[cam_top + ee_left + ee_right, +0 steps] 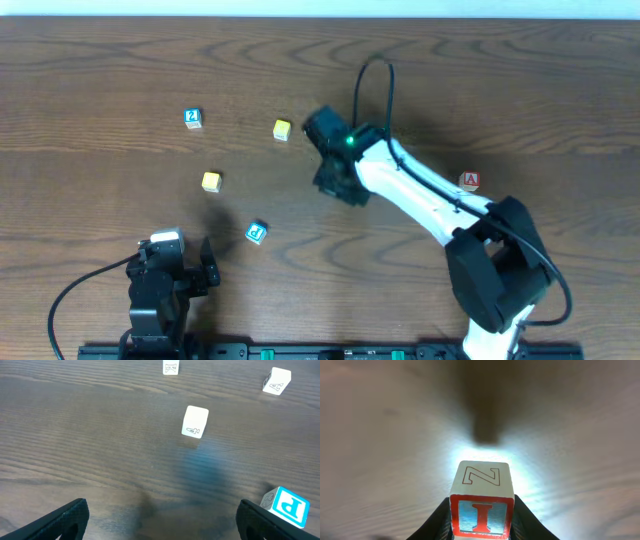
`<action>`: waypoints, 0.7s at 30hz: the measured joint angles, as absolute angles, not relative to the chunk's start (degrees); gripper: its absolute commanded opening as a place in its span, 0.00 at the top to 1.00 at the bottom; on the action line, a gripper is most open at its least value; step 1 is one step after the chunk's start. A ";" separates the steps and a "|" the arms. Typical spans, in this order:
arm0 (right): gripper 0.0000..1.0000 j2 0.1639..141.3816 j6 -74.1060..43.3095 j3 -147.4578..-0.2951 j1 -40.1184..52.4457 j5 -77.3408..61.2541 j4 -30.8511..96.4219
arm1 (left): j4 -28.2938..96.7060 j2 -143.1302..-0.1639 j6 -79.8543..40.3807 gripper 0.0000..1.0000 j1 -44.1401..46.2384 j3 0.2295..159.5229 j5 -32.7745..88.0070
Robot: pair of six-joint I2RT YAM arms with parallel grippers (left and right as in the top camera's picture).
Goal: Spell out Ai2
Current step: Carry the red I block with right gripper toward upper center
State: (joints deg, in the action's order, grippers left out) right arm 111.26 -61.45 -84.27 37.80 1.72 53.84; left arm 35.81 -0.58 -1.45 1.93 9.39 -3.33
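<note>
The right gripper (481, 512) has its jaws clenched on a small wooden cube with a red letter I on a red-framed blue face (481, 491). The cube's pale top face carries a red outlined letter that reads as N or Z. In the overhead view this arm reaches out over the middle of the brown wood-grain counter (100, 60), so the I cube sits at the centre of the scene, hidden there under the wrist.

A white cube with a red letter A (469, 181) lies on the counter to the right of that arm, well apart from the gripper. A blue-and-white cube marked 2 (193, 118) lies far to the left. Two yellow cubes (282, 130) (211, 181) and a blue cube marked P (256, 233) are scattered between them.

The left gripper (162, 521) is at the near edge with its jaws released and nothing between them, and the P cube is just beside its right finger.
</note>
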 measured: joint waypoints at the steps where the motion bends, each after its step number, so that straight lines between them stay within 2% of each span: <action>1: 0.99 111.28 -59.55 -86.63 37.78 2.09 54.19 | 35.81 -0.58 -1.45 0.05 1.93 9.39 -3.36; 4: 0.98 111.26 -55.57 -92.07 37.30 2.35 54.61 | 35.81 -0.58 -1.45 0.05 1.93 9.39 -3.36; 11: 0.98 112.81 -49.28 -94.04 33.61 1.19 54.02 | 35.81 -0.58 -1.45 0.04 1.93 9.39 -3.36; 21: 0.98 128.31 -42.65 -107.18 32.58 1.15 62.19 | 35.81 -0.58 -1.45 0.05 1.93 9.39 -3.36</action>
